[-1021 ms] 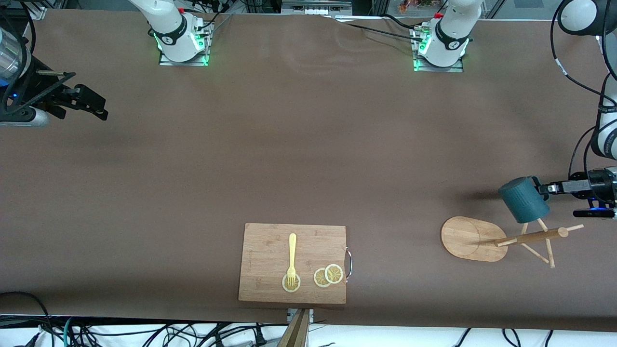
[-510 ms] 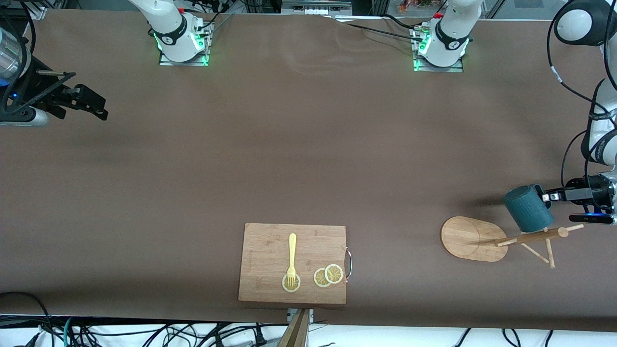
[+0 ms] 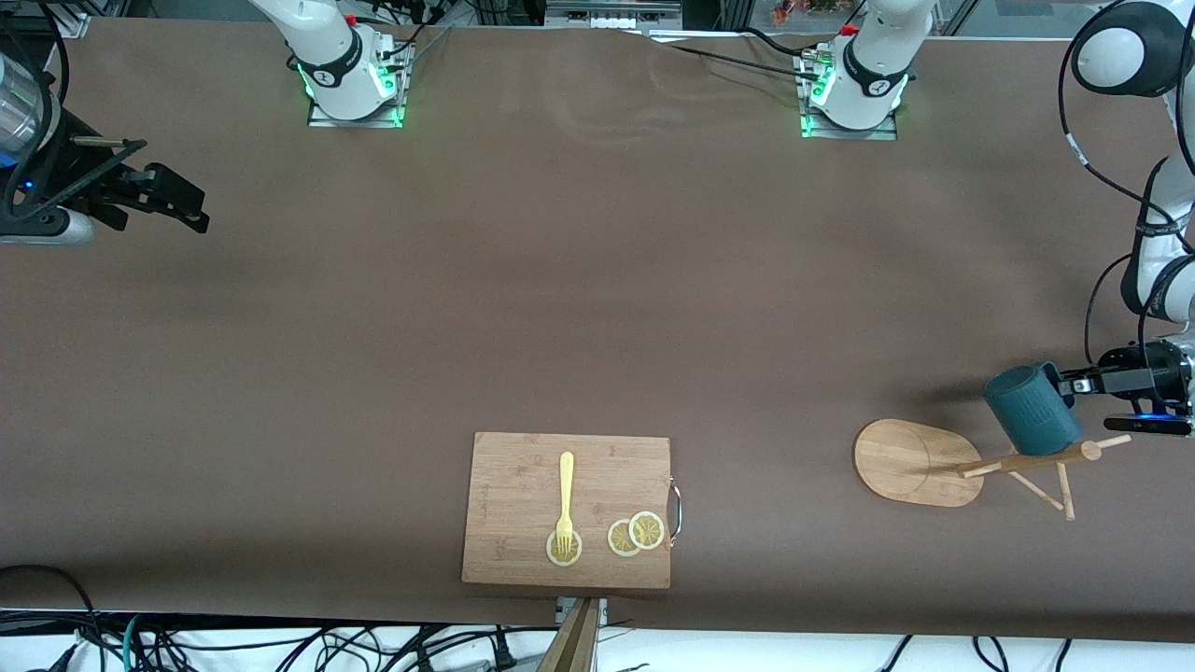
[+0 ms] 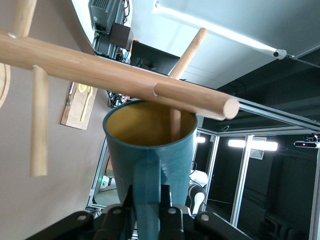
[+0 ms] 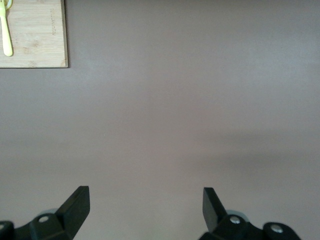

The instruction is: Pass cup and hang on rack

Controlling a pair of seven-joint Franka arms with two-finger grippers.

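At the right edge of the front frame, the left pincer (image 3: 1074, 384) clamps the handle of the cup (image 3: 1032, 409), whose mouth sits over a peg of the rack (image 3: 920, 462). At the left edge, the right pincer (image 3: 191, 207) waits over bare desk (image 3: 560, 280), its jaws spread wide and holding nothing.

A: Front view: even, moderate overhead light on the brown surface (image 3: 597, 308); soft shadow on it beside the cup (image 3: 1032, 409), a darker band along the camera-side edge. Green glow at both arm bases.

B: Left wrist view: bright ceiling strip light (image 4: 220, 29), slightly blown out; background room dim. Rack (image 4: 115, 72) pole sharp. Right wrist view: flat, soft light, faint broad shadow, no glare.
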